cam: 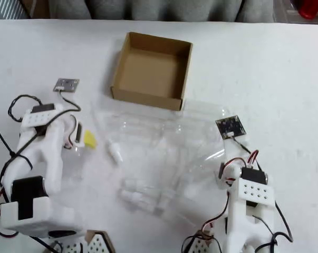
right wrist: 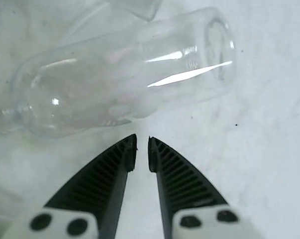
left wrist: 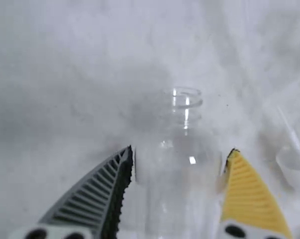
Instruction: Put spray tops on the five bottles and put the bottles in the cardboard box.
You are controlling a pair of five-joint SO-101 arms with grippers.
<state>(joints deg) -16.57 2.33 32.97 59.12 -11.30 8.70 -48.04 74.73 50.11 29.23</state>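
Note:
Several clear bottles [cam: 159, 138] lie in a loose heap in the middle of the white table. White spray tops lie among them, one [cam: 115, 151] at the heap's left and a cluster [cam: 140, 199] at its front. My left gripper [left wrist: 178, 152] has its grey and yellow fingers against both sides of a clear bottle [left wrist: 182, 164] with a bare open neck; it sits left of the heap [cam: 80, 141]. A spray top [left wrist: 294, 160] lies beside this bottle. My right gripper [right wrist: 142, 142] is shut and holds nothing, just short of a bottle [right wrist: 125, 84] lying on its side.
The open cardboard box [cam: 119, 90] stands behind the heap, with nothing in it. Small circuit boards on wires sit near each arm [cam: 67, 84] [cam: 230, 126]. The right arm's white body [cam: 249, 197] is at the front right. Bare table stretches to the right.

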